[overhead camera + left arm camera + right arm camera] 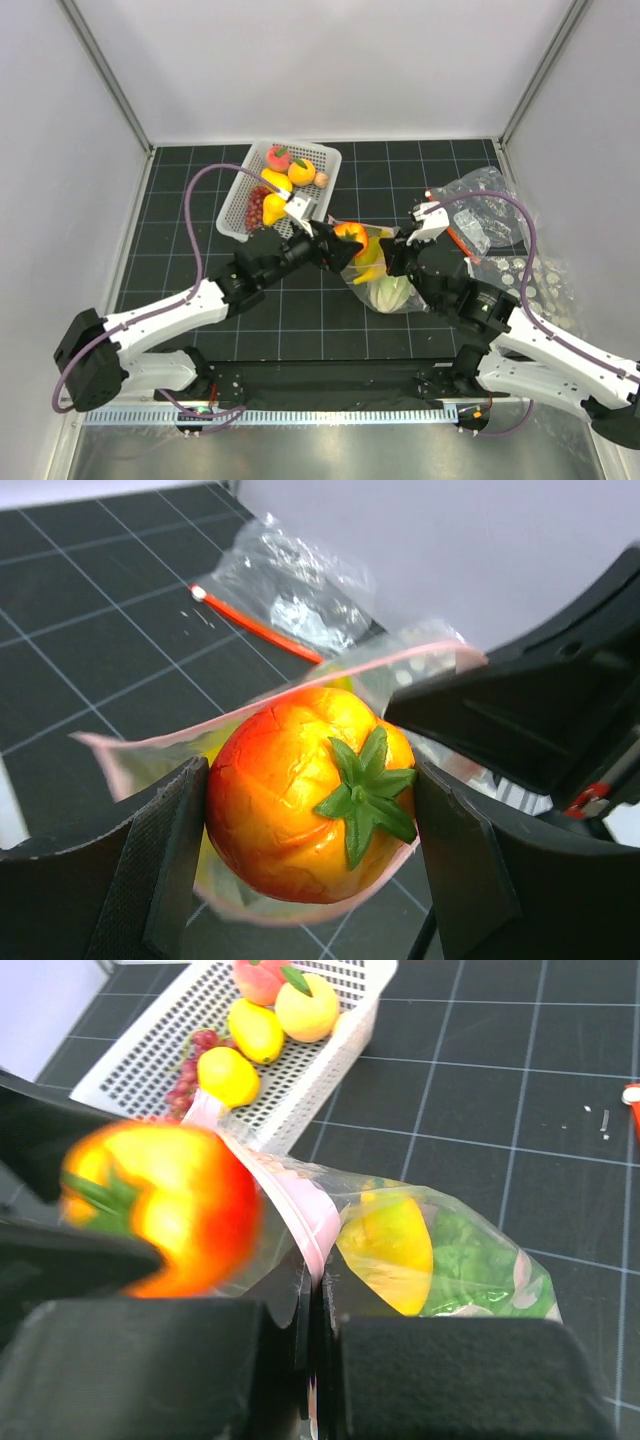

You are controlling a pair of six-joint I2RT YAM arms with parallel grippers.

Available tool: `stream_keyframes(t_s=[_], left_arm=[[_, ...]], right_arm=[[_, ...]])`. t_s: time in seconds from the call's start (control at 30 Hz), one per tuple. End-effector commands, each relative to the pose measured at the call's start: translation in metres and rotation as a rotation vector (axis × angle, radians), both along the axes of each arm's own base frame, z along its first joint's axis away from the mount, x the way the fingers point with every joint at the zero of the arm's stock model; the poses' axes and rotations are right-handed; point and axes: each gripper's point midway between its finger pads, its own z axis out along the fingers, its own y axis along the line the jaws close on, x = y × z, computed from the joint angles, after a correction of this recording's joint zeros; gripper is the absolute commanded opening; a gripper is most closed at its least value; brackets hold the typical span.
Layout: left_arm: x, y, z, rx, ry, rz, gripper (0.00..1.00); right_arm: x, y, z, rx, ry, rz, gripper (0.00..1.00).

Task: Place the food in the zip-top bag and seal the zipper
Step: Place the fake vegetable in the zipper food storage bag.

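The left gripper [312, 815] stands wide open around the orange-red fruit [300, 795]. Its two dark pads [165, 865] press the fruit's sides, so it carries the fruit off the counter [300, 310]. The fruit is glossy and creased, yellow shading to red, with a green leafy cap turned toward the lower right of the left wrist view.

The right gripper [315, 1355] is closed tight, with the bag's [392, 285] mouth edge pinched between its pads. That edge is the zipper [305, 1210], a pale pink strip, and it is unsealed. In the left wrist view it curves behind the fruit and under it, so the fruit sits right at the open mouth.

In the top view the bag lies at centre, between the two grippers. It is clear and crinkled, and inside it are the green cabbage [470, 1265] and a yellow piece [385, 1250], lying side by side.

The white basket [322, 200] stands at upper centre of the top view. It holds the peach [278, 157], a yellow-orange fruit [302, 171], two yellow pieces [275, 181] and the grapes [257, 207].

A second clear bag [480, 215] with an orange-red strip lies at the right of the top view.
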Motion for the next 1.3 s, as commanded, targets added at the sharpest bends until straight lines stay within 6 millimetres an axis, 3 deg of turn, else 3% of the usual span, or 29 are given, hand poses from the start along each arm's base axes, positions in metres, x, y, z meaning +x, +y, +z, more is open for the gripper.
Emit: stream_keyframes(t_s=[0.0, 0.3, 0.37, 0.4, 0.47, 0.53, 0.6, 0.87, 1.17, 1.27], left_arm=[[-0.010, -0.025, 0.026, -0.030, -0.117, -0.077, 0.32], [-0.012, -0.050, 0.014, 0.063, -0.148, -0.067, 0.35], [-0.019, -0.052, 0.009, 0.108, -0.159, -0.093, 0.49], [-0.024, -0.054, 0.012, 0.122, -0.174, -0.101, 0.64], [-0.024, -0.049, 0.007, 0.171, -0.154, -0.075, 0.74], [-0.032, -0.047, 0.017, 0.175, -0.167, -0.067, 0.89], [-0.039, -0.044, 0.019, 0.194, -0.165, -0.050, 0.94], [-0.053, -0.006, 0.040, 0.173, -0.129, 0.067, 0.99], [-0.012, 0.060, 0.034, 0.292, -0.125, 0.460, 0.97], [0.000, 0.067, 0.026, 0.372, -0.144, 0.547, 0.96]], right_arm=[[-0.007, 0.007, 0.037, 0.121, -0.053, 0.056, 0.01], [-0.034, 0.011, 0.067, 0.226, -0.068, 0.189, 0.01], [-0.033, 0.008, 0.068, 0.230, -0.074, 0.177, 0.01], [-0.033, 0.007, 0.067, 0.229, -0.075, 0.171, 0.01], [-0.030, 0.004, 0.064, 0.224, -0.074, 0.148, 0.01], [-0.028, 0.002, 0.061, 0.222, -0.076, 0.133, 0.01], [-0.026, 0.000, 0.061, 0.225, -0.081, 0.115, 0.01], [-0.022, -0.003, 0.056, 0.202, -0.085, 0.092, 0.01], [-0.023, 0.009, 0.050, 0.155, -0.079, 0.150, 0.01], [-0.024, 0.014, 0.048, 0.144, -0.075, 0.173, 0.01]])
